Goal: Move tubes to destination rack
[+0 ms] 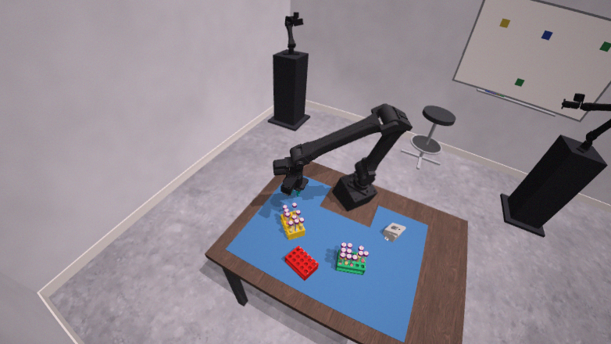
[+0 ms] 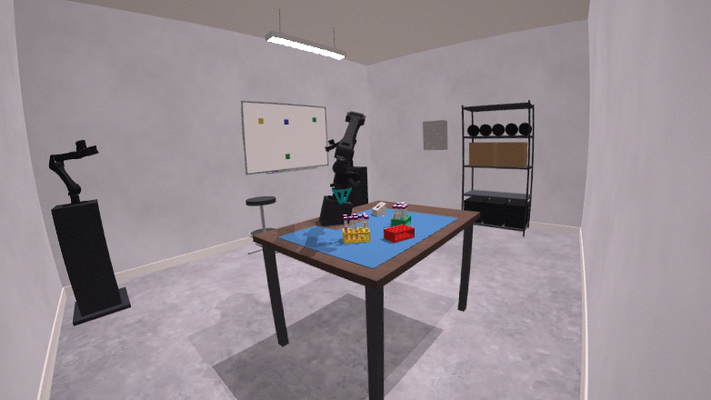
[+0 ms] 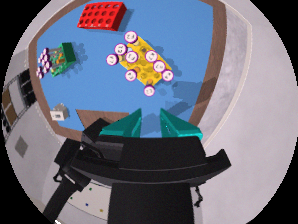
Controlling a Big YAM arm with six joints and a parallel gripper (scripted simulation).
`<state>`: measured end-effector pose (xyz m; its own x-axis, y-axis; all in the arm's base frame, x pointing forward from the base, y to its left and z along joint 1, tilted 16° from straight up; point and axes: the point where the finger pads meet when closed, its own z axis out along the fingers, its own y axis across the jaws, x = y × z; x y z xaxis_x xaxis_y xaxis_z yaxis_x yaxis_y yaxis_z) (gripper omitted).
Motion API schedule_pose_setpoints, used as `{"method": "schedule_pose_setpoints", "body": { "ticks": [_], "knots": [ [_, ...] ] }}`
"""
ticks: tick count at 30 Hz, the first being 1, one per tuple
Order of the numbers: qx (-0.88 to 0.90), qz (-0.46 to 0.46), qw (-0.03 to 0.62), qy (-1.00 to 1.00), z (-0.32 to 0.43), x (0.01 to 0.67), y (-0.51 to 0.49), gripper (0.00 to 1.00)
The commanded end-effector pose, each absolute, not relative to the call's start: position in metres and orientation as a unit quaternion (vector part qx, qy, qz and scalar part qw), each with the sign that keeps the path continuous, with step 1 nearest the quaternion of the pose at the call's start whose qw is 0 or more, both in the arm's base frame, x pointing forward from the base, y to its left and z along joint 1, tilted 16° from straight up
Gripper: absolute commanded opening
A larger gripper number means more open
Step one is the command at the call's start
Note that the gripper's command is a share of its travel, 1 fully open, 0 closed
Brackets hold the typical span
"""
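The green rack RA (image 1: 348,264) stands at the front of the blue mat and holds several purple-capped tubes. The cap labels are too small to read. The yellow rack RB (image 1: 287,226) stands to the left of the arm's base, also with several tubes. The red rack QR (image 1: 301,261) has no tubes in it. My gripper (image 1: 298,192) hovers above the mat behind RB, near the table's far left corner. Its teal fingers stand partly apart with nothing between them. In the wrist view RB (image 3: 141,63) lies just ahead of the fingers, with RA (image 3: 61,58) and QR (image 3: 101,15) farther off.
The white DONE button box (image 1: 393,231) sits on the mat near the arm's base (image 1: 354,192). The brown table edge lies close behind the gripper. Two black pedestals with camera arms and a stool stand on the floor around the table.
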<state>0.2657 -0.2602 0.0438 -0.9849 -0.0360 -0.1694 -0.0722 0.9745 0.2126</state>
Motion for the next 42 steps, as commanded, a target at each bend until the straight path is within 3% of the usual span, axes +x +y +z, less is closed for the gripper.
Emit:
{"method": "schedule_pose_setpoints", "body": {
  "ticks": [1, 42],
  "knots": [
    [-0.024, 0.091, 0.099, 0.991, 0.063, 0.269, -0.274, 0.30],
    [-0.028, 0.101, 0.093, 0.990, -0.004, 0.287, -0.252, 0.30]
  ]
}}
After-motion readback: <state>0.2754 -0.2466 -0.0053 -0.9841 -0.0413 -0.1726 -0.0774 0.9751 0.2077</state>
